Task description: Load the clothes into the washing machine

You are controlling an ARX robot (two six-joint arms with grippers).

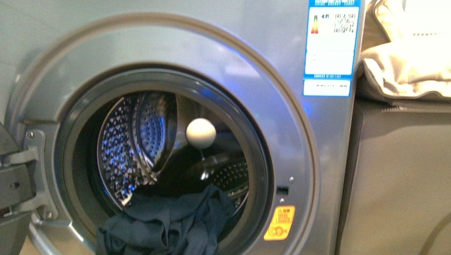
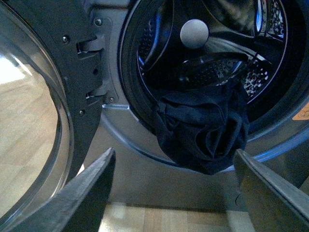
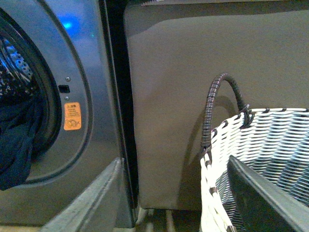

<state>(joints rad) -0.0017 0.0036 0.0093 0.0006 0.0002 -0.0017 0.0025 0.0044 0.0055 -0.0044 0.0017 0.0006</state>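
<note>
Front view shows the washing machine [image 1: 175, 69] with its door swung open and the clothes [image 1: 167, 226] lying across the lower lip of the porthole, partly inside the drum and partly spilling out over the rim. So the job looks mostly done but not finished: the garment likely needs a push further in. The machine's front is smooth silver-grey metal; the drum [image 1: 135, 141] is shiny perforated steel, and a pale round ball [image 1: 200, 133] sits inside. Neither hand appears here. Cream quilted fabric [image 1: 407, 48] lies on the plain cabinet [image 1: 399, 175] beside the washer.

Left wrist view has the left hand [image 2: 176, 193] released, its two dark fingers spread wide and holding nothing, just below the hanging clothes [image 2: 203, 130]. The fabric is thin, dark navy, soft and bunched in many folds. The glass door [image 2: 34, 121] stands open.

Right wrist view shows the right hand [image 3: 166, 198] likewise spread and empty, near a white woven basket [image 3: 260, 154] with a dark wrapped handle [image 3: 217, 104]; whether more laundry lies in it I cannot tell.
</note>
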